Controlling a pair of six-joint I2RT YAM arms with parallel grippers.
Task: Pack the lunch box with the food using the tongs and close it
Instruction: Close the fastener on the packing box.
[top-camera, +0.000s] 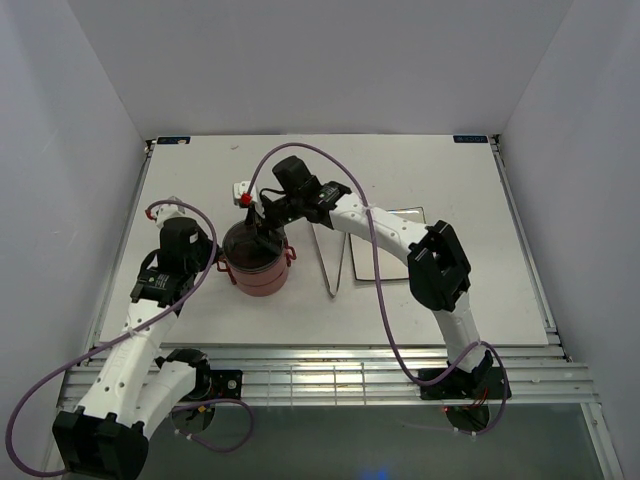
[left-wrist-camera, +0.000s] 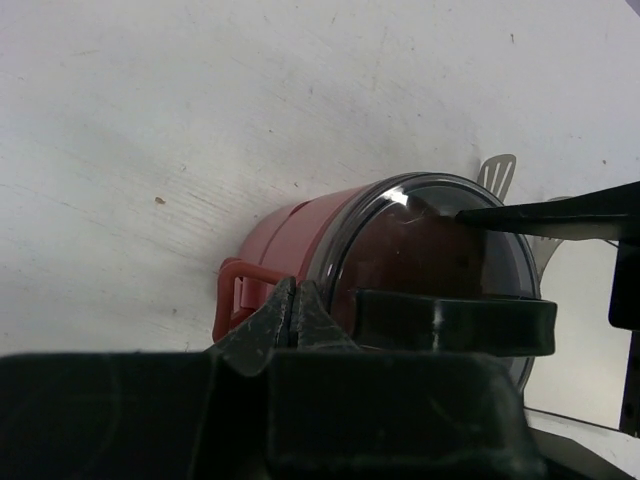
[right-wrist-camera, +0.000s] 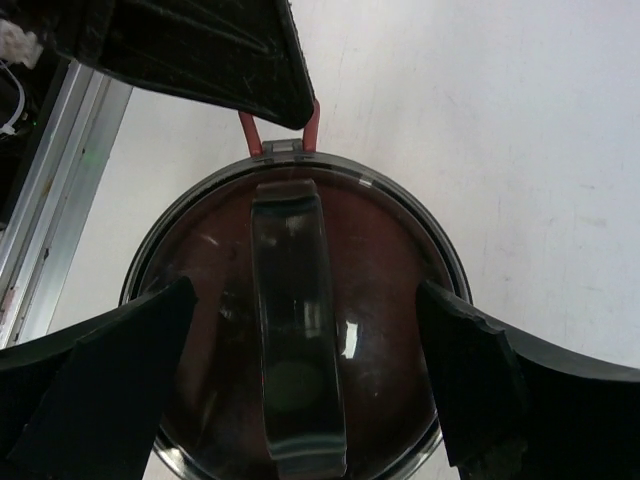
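Note:
The lunch box (top-camera: 258, 265) stands upright as a dusty-red stack under its grey top cover (right-wrist-camera: 300, 300). My right gripper (right-wrist-camera: 305, 310) hangs open over the cover, one finger on each side of the handle (right-wrist-camera: 295, 330), touching nothing. My left gripper (left-wrist-camera: 293, 298) is shut, its tips against the box's left side beside a red clasp (left-wrist-camera: 232, 292). Nothing shows between its fingers. In the right wrist view the same tips sit over the red clasp (right-wrist-camera: 280, 130). The tongs (top-camera: 335, 262) lie on the table right of the box. The food is out of view.
A white square plate (top-camera: 365, 265) lies right of the tongs, partly under my right arm. A small white part of my right gripper shows behind the box. A metal rail (top-camera: 330, 375) runs along the table's near edge.

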